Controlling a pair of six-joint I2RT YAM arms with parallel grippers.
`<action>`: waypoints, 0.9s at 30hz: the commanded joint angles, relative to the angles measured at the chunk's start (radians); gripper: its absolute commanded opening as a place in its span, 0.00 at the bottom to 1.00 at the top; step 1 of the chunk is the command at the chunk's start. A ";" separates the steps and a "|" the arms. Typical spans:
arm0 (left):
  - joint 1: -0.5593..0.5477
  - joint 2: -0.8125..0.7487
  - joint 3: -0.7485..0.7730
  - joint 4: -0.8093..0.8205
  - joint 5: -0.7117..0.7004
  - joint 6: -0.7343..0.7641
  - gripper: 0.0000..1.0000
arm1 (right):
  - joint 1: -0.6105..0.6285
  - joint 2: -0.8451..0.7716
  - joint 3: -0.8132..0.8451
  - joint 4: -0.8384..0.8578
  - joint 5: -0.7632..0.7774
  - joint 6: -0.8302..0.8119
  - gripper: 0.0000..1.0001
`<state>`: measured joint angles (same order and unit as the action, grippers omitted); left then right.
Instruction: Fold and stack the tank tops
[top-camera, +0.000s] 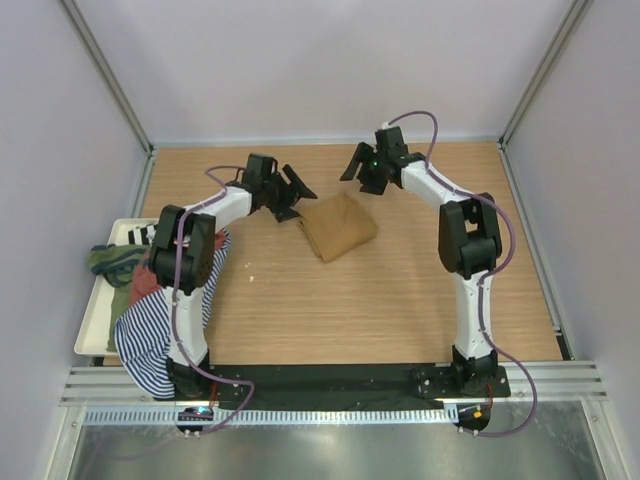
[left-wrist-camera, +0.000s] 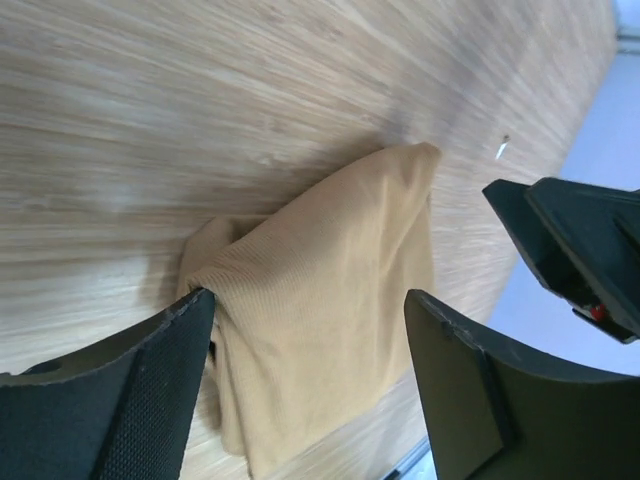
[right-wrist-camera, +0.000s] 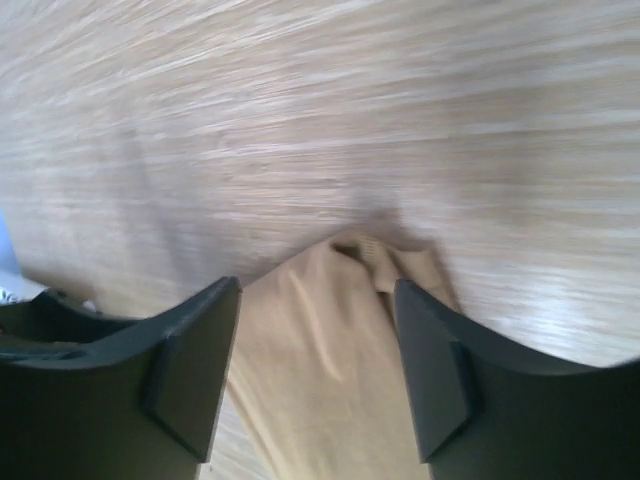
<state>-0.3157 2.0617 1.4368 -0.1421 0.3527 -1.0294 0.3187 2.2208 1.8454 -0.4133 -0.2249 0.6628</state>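
Ribbed tan tank top folded, rumpled; left hand, right hand both apart.

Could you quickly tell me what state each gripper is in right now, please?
Left gripper: open, holding nothing, by the tan tank top.
Right gripper: open, holding nothing.

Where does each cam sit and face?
Top external: overhead behind the bases, looking down on the table; both arms whole.
Left wrist: on the left arm, facing down at the tan tank top through the open left gripper; right gripper at the edge.
Right wrist: facing down through its open fingers.
Shared: all three see the tan tank top.
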 joint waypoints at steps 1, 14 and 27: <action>-0.005 -0.049 0.062 -0.058 0.010 0.069 0.79 | -0.003 -0.150 -0.122 0.177 0.065 -0.018 0.75; -0.046 -0.285 -0.167 -0.145 -0.113 0.152 0.73 | 0.000 -0.256 -0.320 0.001 0.039 -0.232 0.72; -0.079 -0.317 -0.211 -0.162 -0.100 0.180 0.66 | 0.017 -0.357 -0.581 0.079 -0.031 -0.217 0.18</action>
<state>-0.3916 1.7962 1.2362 -0.2974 0.2607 -0.8776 0.3332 1.9663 1.3064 -0.3744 -0.2382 0.4435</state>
